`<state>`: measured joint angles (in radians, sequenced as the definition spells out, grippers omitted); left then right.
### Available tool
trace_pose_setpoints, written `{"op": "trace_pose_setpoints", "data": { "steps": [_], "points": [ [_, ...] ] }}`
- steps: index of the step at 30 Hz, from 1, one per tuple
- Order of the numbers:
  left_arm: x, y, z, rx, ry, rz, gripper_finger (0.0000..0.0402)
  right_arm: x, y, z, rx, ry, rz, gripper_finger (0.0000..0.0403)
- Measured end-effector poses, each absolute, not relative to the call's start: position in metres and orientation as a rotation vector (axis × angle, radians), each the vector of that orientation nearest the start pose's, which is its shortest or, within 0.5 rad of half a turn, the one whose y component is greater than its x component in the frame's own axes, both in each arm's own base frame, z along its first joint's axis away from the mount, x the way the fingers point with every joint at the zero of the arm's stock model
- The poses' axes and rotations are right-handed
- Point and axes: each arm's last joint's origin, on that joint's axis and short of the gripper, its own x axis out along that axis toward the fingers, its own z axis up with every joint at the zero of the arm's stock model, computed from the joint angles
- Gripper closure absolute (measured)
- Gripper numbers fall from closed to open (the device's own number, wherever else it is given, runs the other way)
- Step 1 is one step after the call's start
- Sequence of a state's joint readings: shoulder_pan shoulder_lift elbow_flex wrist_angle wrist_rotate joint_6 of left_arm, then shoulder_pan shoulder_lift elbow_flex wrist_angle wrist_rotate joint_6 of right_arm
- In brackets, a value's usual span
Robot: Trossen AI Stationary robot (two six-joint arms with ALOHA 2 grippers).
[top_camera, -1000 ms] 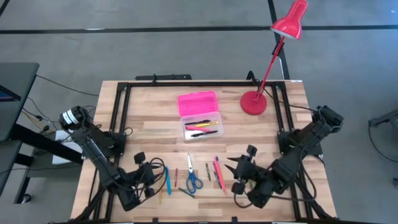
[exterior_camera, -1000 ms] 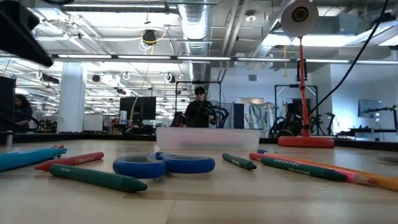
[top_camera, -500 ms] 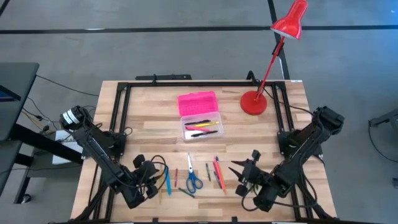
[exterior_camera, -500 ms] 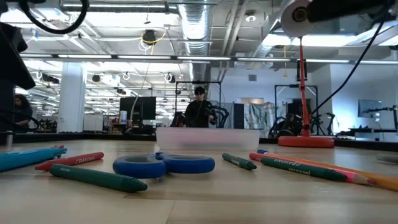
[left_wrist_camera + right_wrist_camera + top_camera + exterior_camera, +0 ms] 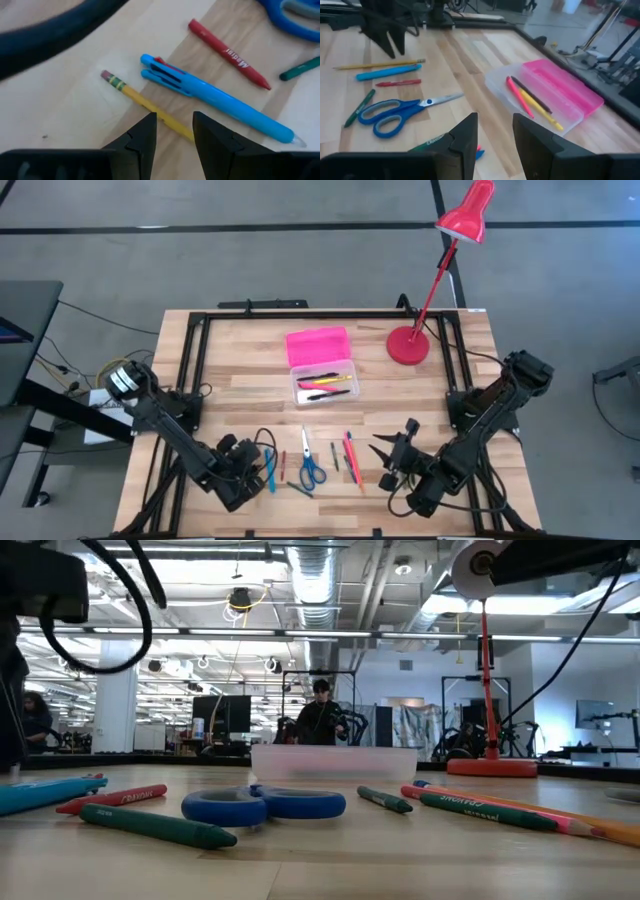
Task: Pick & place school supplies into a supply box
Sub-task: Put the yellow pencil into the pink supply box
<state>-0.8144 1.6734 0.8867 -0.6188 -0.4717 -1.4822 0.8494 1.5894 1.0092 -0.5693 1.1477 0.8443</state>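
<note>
Fingers of the left gripper [image 5: 174,131] stand spread over a yellow pencil [image 5: 142,102] (right gripper [image 5: 495,131] likewise parted).

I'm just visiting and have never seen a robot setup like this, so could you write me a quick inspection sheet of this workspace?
Surface: wooden table inside a black frame.
Job's things: supply box lies open, its pink lid folded back, with a few pens inside. Blue scissors, blue pen, yellow pencil, red crayon and other pens lie loose near the front edge.
Clutter: red desk lamp stands at the table's back right.
Grippers: left hand open, hovering over the yellow pencil; right hand open, empty, at front right.
Cables: black loops along both arms and off the table's left side.
Surroundings: a person stands far behind the table in a room with monitors.
</note>
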Motion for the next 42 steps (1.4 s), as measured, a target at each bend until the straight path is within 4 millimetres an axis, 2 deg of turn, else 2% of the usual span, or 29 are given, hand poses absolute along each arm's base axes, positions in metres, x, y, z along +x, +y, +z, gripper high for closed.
{"op": "trace_pose_setpoints", "data": {
  "steps": [10,20,28,42],
  "points": [
    [0.206,-0.192,0.127,-0.461,1.07,0.571,0.0281,0.215,0.204,0.212,-0.176,0.418,-0.495,0.0285],
    [0.204,-0.186,0.127,-0.484,1.186,0.615,0.0283,0.215,0.204,0.212,-0.175,0.418,-0.494,0.0285],
    [0.2,-0.183,0.126,-0.5,1.324,0.617,0.0317,0.216,0.204,0.212,-0.173,0.419,-0.493,0.0285],
    [0.2,-0.18,0.126,-0.44,1.354,0.593,0.038,0.216,0.204,0.212,-0.17,0.42,-0.491,0.0285]
  ]
}}
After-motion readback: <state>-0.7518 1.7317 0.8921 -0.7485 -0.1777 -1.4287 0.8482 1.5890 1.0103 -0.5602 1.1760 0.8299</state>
